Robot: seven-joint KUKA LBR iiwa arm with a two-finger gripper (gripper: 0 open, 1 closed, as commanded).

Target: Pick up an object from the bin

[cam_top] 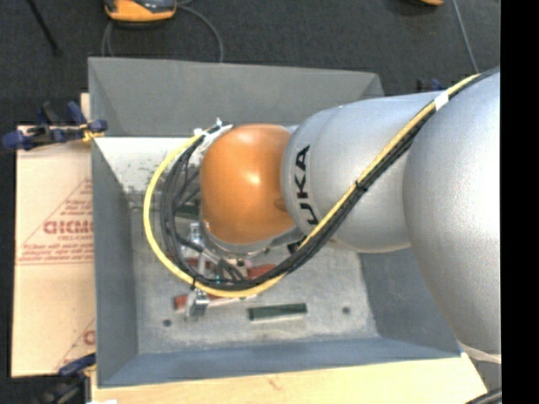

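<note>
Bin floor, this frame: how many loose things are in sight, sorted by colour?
Dark green: 1, a flat bar lying to the right of the gripper.
Red: at least 2, a small piece just left of the gripper and another showing behind it.
Total: at least 3 in sight. The arm covers much of the bin floor, so more may lie under it.

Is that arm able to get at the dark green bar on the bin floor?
Probably yes. The bar lies flat on a bare patch of floor in the bin, with nothing on top of it, away from the walls, and just beside the gripper.
</note>
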